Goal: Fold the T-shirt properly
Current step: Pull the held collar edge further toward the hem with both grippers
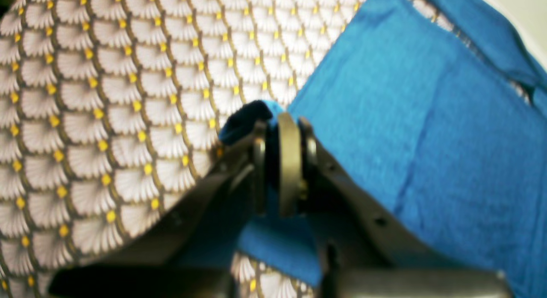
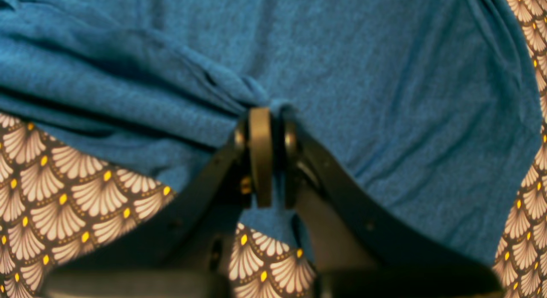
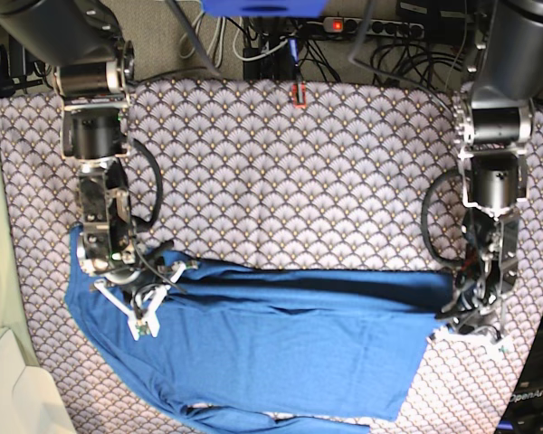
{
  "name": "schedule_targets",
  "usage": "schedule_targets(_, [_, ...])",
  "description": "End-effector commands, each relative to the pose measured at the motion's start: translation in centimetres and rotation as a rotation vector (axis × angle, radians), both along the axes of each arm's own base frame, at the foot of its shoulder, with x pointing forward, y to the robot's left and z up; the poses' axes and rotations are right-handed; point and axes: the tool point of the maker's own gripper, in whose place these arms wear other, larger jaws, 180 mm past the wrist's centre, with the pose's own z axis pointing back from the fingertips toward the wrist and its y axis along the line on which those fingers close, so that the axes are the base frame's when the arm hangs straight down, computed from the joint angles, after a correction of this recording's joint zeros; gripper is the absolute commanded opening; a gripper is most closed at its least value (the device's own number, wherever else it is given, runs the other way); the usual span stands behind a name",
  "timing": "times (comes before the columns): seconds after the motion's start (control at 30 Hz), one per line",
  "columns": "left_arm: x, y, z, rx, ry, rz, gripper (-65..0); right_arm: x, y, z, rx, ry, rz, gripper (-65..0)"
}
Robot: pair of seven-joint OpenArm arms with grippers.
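Blue T-shirt (image 3: 281,348) stretched lengthwise between both grippers: left gripper (image 1: 284,118) pinched one end's edge, right gripper (image 2: 267,112) pinched the other (cloth bunched there), body spread between them.

Robotics lab bench, set up for cloth handling.

A work table (image 3: 281,163) is covered by a scallop-patterned cloth (image 3: 344,199), and two arms are mounted at its far edge. Behind the arms, well beyond both sets of jaws, a power strip (image 3: 362,25) with a lit red switch and tangled black cables (image 3: 317,54) are seen. Bundled wiring is observed along each arm.
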Motion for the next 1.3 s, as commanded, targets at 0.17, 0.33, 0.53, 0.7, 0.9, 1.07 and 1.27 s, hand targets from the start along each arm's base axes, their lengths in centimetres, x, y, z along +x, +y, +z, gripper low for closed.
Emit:
schedule_targets(0.17, [0.6, 0.2, 1.3, -0.012, 0.001, -0.006, -64.5, 1.7, -0.2, 2.5, 0.001, -0.074, 0.0, -65.0])
schedule_targets(0.33, [0.7, 0.0, 1.4, -0.014, 0.0, -0.008, -64.4, 2.3, -0.1, 3.3, 0.006, -0.105, 0.003, -65.0])
schedule_targets(0.53, [1.0, -1.3, 1.2, -0.028, -0.002, -0.022, -64.2, 2.8, -0.1, 4.0, 0.007, -0.122, 0.004, -65.0])
schedule_targets(0.7, [1.1, -1.4, 1.2, -0.029, -0.003, -0.021, -64.1, 3.3, -0.2, 4.0, 0.009, -0.115, -0.003, -65.0])
schedule_targets(0.9, [1.0, -1.2, 1.3, -0.025, -0.004, -0.021, -64.0, 3.8, -0.2, 4.7, 0.009, -0.129, -0.003, -65.0])
schedule_targets(1.07, [1.1, -1.4, 1.3, -0.032, -0.006, -0.021, -63.2, 4.1, -0.1, 5.1, 0.01, -0.136, -0.004, -65.0])
schedule_targets(1.27, [1.0, -1.2, 1.2, -0.027, -0.02, -0.013, -49.1, 4.2, -0.1, 5.3, 0.01, -0.141, -0.004, -59.4])
